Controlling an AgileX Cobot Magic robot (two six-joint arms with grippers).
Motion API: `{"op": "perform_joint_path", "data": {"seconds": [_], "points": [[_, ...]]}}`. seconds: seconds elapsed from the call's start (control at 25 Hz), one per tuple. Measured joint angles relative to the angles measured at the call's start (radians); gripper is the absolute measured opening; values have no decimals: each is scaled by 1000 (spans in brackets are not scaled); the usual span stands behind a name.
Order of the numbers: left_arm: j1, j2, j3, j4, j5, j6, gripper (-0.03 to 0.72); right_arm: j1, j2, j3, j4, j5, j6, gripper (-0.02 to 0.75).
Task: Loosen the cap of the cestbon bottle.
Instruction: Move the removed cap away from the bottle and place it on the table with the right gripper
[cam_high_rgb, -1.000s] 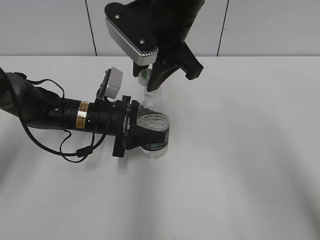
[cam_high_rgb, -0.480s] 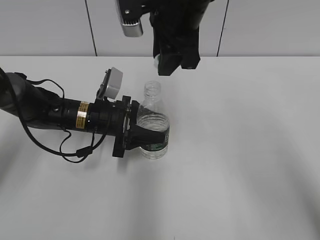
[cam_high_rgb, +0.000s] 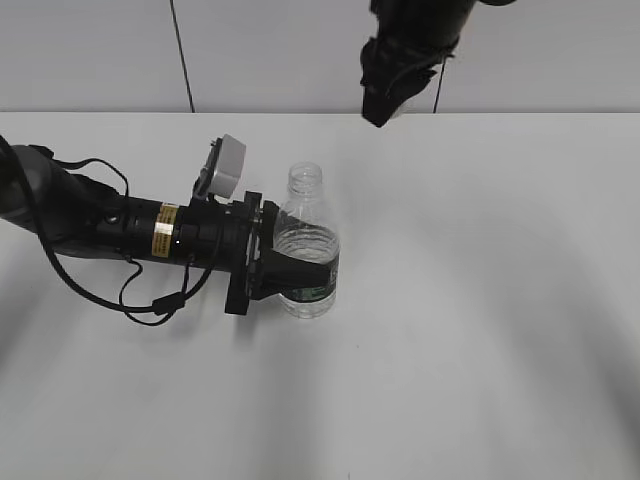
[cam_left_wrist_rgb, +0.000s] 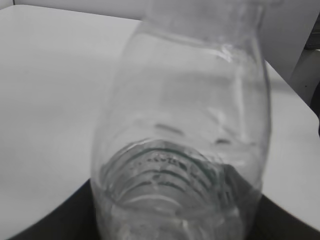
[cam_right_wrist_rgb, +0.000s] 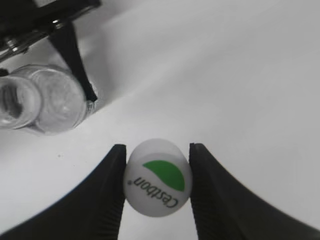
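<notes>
— While our right gripper (cam_right_wrist_rgb: 156, 185) hangs high above the table (cam_high_rgb: 480, 300), what do we have between its fingers (cam_right_wrist_rgb: 107, 192)?

— We pinch the cap (cam_right_wrist_rgb: 158, 177) there, green mark up, well clear of the bottle (cam_high_rgb: 305, 245).

— And our left gripper (cam_high_rgb: 290, 270)?

— We have it clamped around the bottle's lower body at the green label (cam_high_rgb: 312, 292). That bottle stands upright on the table, its neck (cam_high_rgb: 306, 178) open, below and to the left of the cap.
</notes>
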Motion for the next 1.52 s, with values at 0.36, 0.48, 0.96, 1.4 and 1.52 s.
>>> {"op": "perform_joint_path", "data": {"seconds": [0.36,0.48,0.96,1.4,1.52], "points": [[0,0,0,-1,0,0,380,-302,0,195,70,-42,345,299],[0,0,0,-1,0,0,380,-361,0,298,69,-110,410,299],[0,0,0,-2,-1,0,378,-401,1,576,-61,-409,580,298],[0,0,0,-2,-1,0,378,-401,68,577,-79,-460,591,298],[0,0,0,-2,-1,0,378,-401,78,577,-79,-475,591,298]]}}
